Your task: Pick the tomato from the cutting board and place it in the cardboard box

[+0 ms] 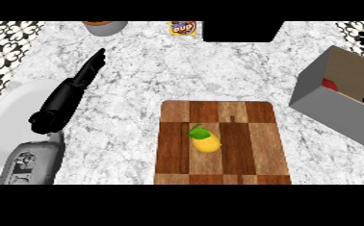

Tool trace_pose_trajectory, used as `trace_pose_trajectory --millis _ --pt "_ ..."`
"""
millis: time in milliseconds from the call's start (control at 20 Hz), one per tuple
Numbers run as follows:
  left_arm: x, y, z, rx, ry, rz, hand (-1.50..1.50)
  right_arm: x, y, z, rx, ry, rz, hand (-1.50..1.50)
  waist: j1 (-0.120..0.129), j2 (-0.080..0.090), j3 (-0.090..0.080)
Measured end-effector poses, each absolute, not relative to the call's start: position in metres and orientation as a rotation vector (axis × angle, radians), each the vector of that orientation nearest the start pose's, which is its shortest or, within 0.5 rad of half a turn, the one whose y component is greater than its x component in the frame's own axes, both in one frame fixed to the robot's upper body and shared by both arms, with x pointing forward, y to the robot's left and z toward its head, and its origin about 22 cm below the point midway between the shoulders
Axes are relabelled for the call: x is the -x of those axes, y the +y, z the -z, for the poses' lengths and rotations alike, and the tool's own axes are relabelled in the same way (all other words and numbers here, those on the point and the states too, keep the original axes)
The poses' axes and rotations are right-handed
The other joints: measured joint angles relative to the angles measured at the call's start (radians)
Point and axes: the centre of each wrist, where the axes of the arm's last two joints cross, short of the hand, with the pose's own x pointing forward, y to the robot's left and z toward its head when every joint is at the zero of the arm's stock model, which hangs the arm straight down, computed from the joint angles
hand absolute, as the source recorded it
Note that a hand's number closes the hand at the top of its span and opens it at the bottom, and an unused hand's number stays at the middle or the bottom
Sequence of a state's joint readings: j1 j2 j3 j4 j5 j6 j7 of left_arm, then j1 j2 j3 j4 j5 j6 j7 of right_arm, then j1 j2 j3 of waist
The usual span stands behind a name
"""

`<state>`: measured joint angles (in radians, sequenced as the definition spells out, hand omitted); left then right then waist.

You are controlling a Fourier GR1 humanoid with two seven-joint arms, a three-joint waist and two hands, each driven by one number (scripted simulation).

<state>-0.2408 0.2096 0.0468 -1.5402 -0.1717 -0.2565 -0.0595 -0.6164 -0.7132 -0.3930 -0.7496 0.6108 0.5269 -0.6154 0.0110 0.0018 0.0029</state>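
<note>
Lemon point(206, 142) mid board point(263, 138), tomato point(329, 83) boxed

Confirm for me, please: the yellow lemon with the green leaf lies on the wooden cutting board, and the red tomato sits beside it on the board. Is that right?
Not quite. The lemon does lie on the wooden cutting board, but the head view shows nothing beside it there. The only red thing, apparently the tomato, is inside the cardboard box at the right.
</note>
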Motion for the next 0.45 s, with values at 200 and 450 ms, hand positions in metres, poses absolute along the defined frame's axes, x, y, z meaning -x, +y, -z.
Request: trace_pose_trajectory --millis 200,450 --pt "-0.295 0.266 -0.067 -0.087 -1.755 0.538 0.0 -0.345 -0.489 -0.133 0.29 -1.682 -0.521 -1.5 0.002 0.001 -0.001" --pt "-0.298 0.262 -0.071 -0.081 -1.763 0.543 0.0 -0.336 -0.518 -0.143 0.19 -1.686 -0.24 -1.5 0.009 0.007 0.0"
